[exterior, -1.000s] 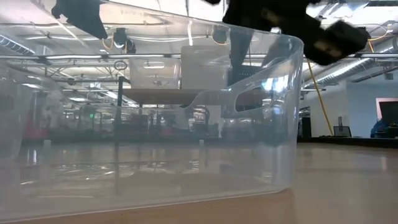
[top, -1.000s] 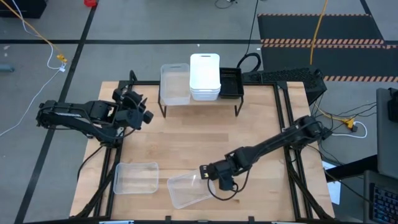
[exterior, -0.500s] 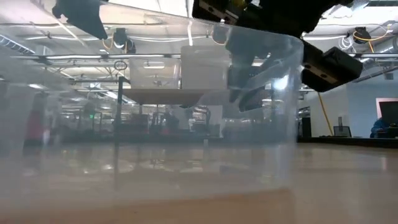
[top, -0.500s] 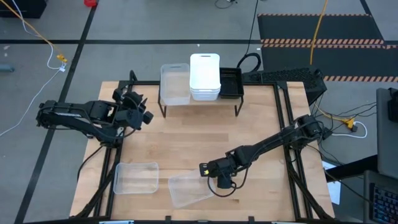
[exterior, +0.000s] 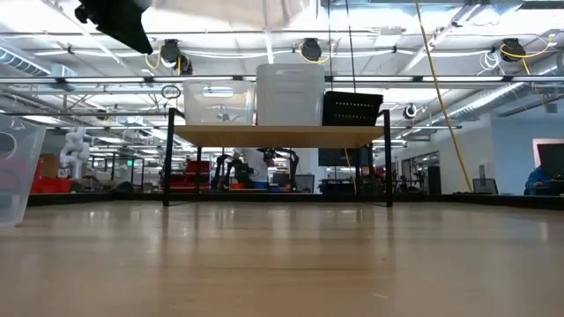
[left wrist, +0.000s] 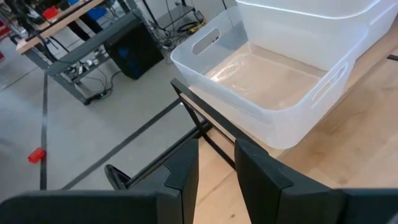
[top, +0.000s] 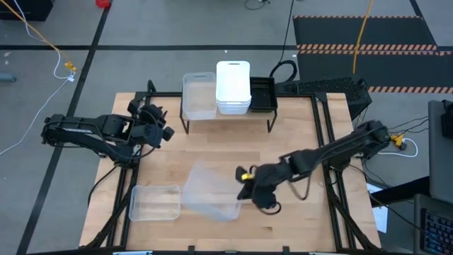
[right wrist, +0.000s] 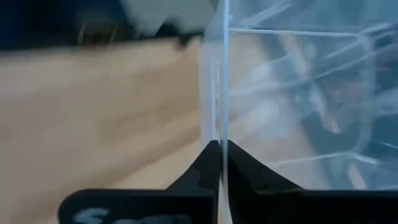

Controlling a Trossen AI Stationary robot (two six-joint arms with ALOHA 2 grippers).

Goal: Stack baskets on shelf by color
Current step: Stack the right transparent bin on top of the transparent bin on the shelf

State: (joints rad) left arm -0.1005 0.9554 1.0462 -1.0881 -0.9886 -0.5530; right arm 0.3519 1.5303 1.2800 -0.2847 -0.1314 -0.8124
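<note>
Wooden table (top: 212, 145), with the shelf (top: 226, 115) at its far edge carrying one clear, stacked white and black baskets. Right gripper (top: 244, 187), jaws closed tight on one thin wall of a clear basket (top: 209, 193), holds it lifted and tilted near the front edge, beside another clear basket (top: 154, 202). Risk: the single-wall pinch may let it swing or slip. Left gripper (top: 161, 132) waits half-open, empty.

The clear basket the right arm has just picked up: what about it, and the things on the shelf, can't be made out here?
- Clear basket: motion-blurred in the high view; its wall fills the right wrist view past the right gripper.
- White baskets: how many are nested; the top one hides the rest.
- Black basket: whether one or several; too small, partly behind the white stack.
</note>
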